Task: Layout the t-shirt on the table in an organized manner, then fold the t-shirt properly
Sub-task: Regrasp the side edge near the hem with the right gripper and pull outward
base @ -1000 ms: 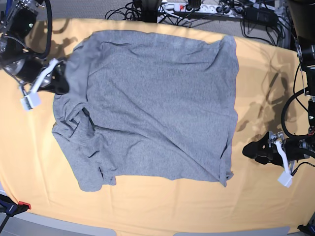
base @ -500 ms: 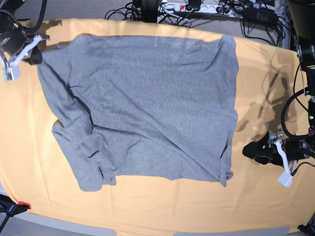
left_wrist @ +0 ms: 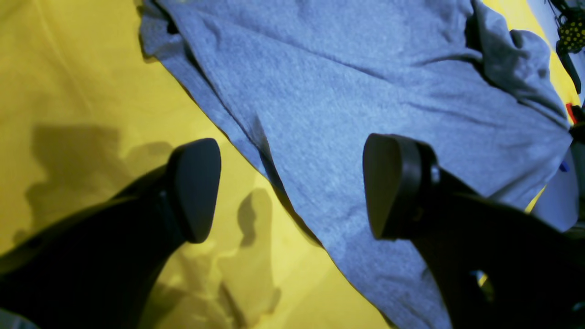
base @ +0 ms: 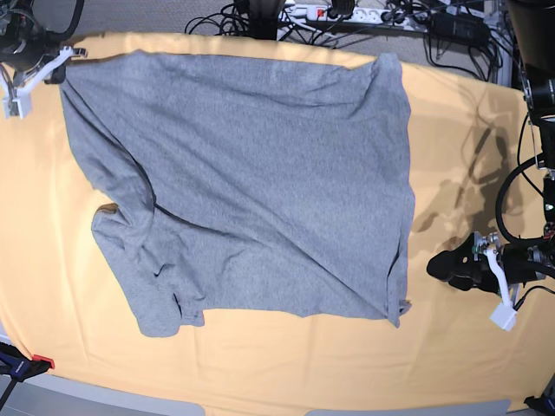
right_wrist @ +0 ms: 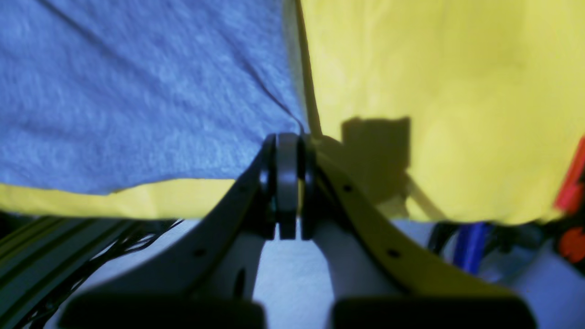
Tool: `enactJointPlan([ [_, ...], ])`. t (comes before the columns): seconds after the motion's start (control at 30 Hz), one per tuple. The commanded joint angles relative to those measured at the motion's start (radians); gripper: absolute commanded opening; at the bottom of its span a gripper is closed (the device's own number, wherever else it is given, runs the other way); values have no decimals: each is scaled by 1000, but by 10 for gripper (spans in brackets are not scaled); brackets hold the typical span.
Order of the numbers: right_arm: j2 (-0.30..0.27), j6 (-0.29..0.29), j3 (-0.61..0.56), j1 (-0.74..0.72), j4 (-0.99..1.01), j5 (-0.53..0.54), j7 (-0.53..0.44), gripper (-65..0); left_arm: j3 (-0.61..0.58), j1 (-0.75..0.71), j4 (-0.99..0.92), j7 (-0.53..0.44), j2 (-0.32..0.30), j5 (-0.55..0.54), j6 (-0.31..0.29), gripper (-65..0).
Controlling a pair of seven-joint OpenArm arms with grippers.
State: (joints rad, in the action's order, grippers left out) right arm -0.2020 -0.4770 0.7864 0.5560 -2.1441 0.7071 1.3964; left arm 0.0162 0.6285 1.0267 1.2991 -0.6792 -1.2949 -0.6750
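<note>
One t-shirt lies on one table, spread wide with its plain grey side up; no lettering shows. Its near-left part is bunched into folds, so the sleeve there is hard to make out. Two pincers are in view. The left pincer rests low at the base view's right, just beside the shirt's side edge and apart from it, its two black pads spread wide with nothing between them. Farthest off, the right pincer sits at the table's far left corner, clamped tight on the shirt's corner; its arm is cut off by the frame. Cables crowd the floor beyond.
</note>
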Motion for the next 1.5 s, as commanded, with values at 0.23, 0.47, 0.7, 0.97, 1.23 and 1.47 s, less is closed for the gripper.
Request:
enactJointPlan([
  [0.23, -10, -21, 6, 14, -18, 130, -4, -494, 8, 31, 14, -19, -19, -27, -6, -156],
  [0.47, -40, -61, 7, -30, -118, 124, -91, -348, 8, 31, 14, -19, -19, -26, -6, -156],
  [0.7, -65, -74, 3, -198, -157, 133, -290, -348, 8, 31, 14, -18, -19, -13, -6, -156],
  [0.97, -67, -73, -140, -366, 11, 130, -321, -348, 8, 31, 14, -18, -19, -3, -6, -156],
  [1.23, -67, -81, -257, -567, 372, 95, -320, -348, 8, 31, 14, -14, -19, 4, -6, -156],
  [1.47, -67, -48, -257, -710, 626, 47, -320, -348, 8, 31, 13, -14, -19, 3, -6, -156],
])
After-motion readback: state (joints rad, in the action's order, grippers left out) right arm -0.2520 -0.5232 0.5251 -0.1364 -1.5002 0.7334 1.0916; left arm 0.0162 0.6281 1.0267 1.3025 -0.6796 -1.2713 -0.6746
